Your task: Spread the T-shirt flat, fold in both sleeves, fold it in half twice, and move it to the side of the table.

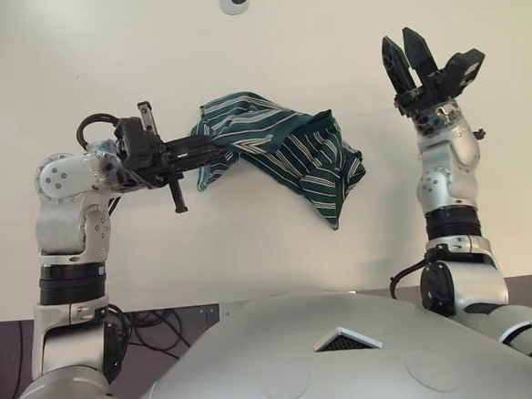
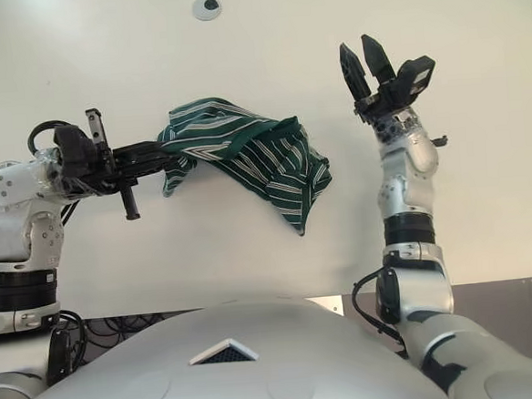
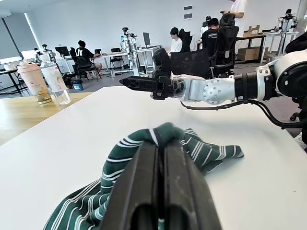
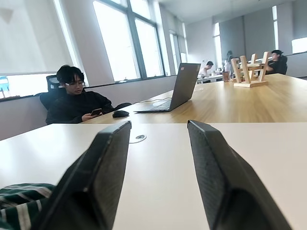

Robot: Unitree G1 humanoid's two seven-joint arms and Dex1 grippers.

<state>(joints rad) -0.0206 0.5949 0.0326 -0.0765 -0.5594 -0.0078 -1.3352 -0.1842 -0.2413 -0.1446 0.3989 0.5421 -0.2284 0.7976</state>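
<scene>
The T-shirt (image 1: 286, 152) is dark green with thin white stripes and hangs bunched over the white table (image 1: 251, 246), near its middle. My left gripper (image 1: 217, 151) comes in from the left and is shut on the T-shirt's left part; in the left wrist view the fingers (image 3: 160, 191) are pressed together on a fold of the T-shirt (image 3: 192, 148). My right gripper (image 1: 404, 51) stands open to the right of the cloth, apart from it, with nothing between its fingers (image 4: 96, 182). A corner of the T-shirt (image 4: 19, 201) lies beside it.
A round grommet (image 1: 234, 1) sits in the table at the far middle. Bottles (image 3: 45, 81) stand on a wooden table beyond the far edge. A laptop (image 4: 180, 88) rests on another desk past the far edge. Bare tabletop surrounds the cloth.
</scene>
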